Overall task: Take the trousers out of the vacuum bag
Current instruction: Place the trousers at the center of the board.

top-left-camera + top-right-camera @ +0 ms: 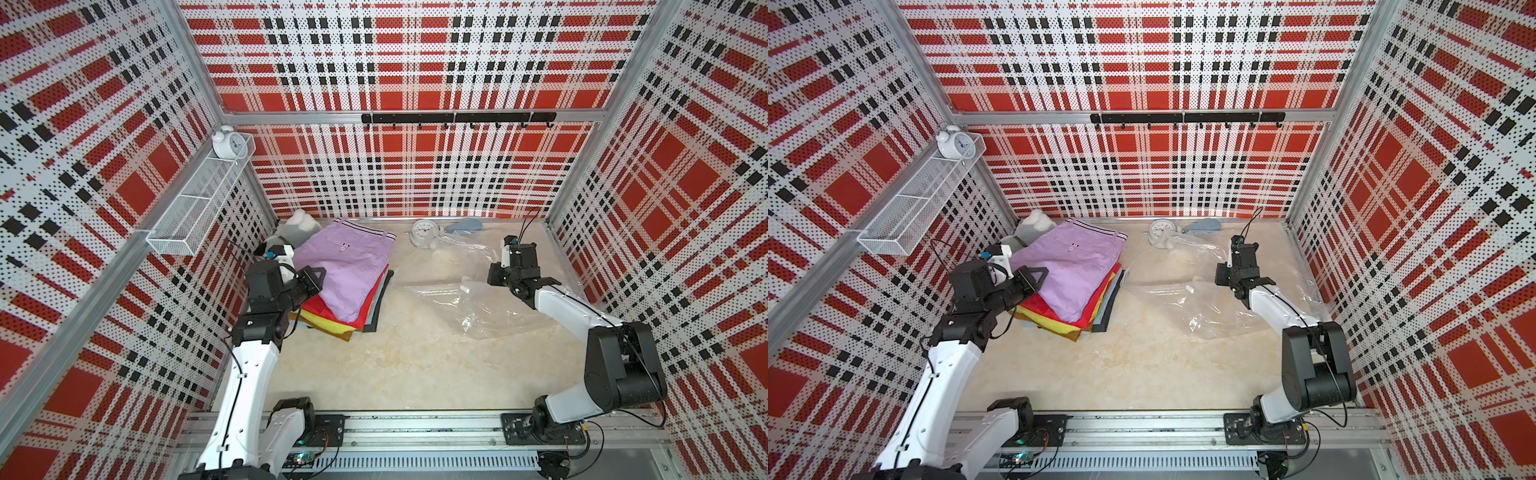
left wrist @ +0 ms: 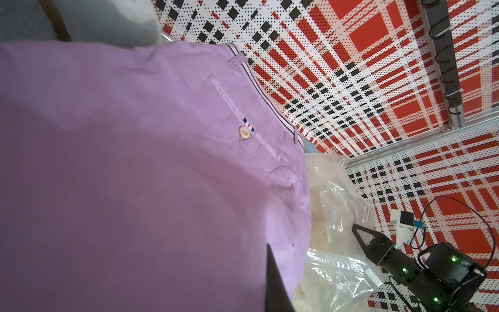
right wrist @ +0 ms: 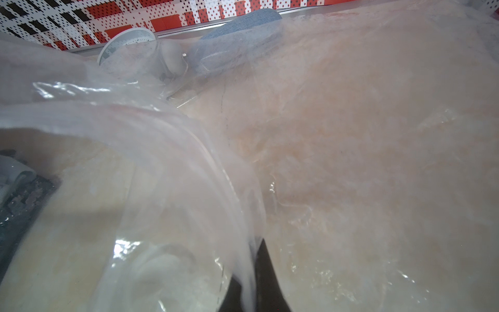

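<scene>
Bare beige marbled counter (image 1: 395, 365) up front. Then left pincer (image 1: 316, 275) closed, pinching the lilac top pair of the folded multicoloured stack of cloth trousers (image 1: 345, 274). The stack sits on the counter, outside and beside the large clear crinkly plastic vacuum bag (image 1: 469, 303). Right pincer (image 3: 249, 294) closed, pinching the bag's film.
</scene>
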`<state>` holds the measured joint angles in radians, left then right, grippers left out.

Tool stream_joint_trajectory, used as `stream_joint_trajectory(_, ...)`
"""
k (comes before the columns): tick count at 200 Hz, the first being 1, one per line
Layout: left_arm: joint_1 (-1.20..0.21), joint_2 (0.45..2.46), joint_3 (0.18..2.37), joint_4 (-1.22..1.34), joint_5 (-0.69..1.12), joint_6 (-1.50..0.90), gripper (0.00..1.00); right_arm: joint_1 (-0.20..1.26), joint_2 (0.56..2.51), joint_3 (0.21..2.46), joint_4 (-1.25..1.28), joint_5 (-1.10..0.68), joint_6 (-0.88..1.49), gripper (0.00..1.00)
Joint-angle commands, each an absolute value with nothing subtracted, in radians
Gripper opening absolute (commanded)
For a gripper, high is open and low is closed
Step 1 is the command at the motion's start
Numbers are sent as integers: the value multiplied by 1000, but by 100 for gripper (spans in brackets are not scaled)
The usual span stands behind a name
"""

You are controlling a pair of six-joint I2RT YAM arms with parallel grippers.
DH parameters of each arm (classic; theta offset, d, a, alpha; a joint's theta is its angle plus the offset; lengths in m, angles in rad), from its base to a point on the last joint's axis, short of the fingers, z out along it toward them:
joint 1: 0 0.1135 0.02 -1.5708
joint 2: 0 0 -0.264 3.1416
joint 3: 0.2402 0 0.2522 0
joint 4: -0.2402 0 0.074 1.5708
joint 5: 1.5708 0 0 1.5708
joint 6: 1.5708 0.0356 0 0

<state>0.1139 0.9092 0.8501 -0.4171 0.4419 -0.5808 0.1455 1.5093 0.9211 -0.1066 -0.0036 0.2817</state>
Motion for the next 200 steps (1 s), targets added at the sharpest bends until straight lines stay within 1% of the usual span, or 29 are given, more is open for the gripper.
stream_joint_trajectory(1, 148, 882, 822, -452, 449, -582, 6, 137, 1524, 945, -94, -13, 282, 0)
stream_joint_trajectory(37, 182, 876, 773, -473, 473, -561, 11, 138, 1533, 955, -95, -17, 282, 0)
stream_joint_trajectory(49, 196, 877, 760, -480, 465, -545, 15, 138, 1534, 956, -94, -18, 284, 0)
stream_joint_trajectory(68, 215, 883, 759, -506, 377, -511, 16, 138, 1536, 960, -93, -21, 284, 0)
stream_joint_trajectory(79, 227, 885, 759, -515, 320, -492, 18, 138, 1538, 961, -92, -23, 284, 0)
stream_joint_trajectory(87, 230, 889, 758, -519, 298, -479, 23, 138, 1538, 961, -91, -23, 282, 0)
stream_joint_trajectory(114, 243, 906, 756, -529, 280, -440, 46, 138, 1534, 963, -95, -23, 279, 0)
stream_joint_trajectory(131, 245, 905, 778, -545, 273, -420, 54, 137, 1528, 966, -101, -24, 276, 0)
stream_joint_trajectory(141, 245, 899, 803, -554, 277, -413, 60, 138, 1523, 970, -108, -27, 273, 0)
stream_joint_trajectory(175, 257, 890, 925, -598, 286, -379, 74, 139, 1479, 979, -137, -43, 260, 0)
stream_joint_trajectory(200, 287, 913, 1008, -623, 307, -340, 77, 143, 1420, 989, -169, -42, 243, 19)
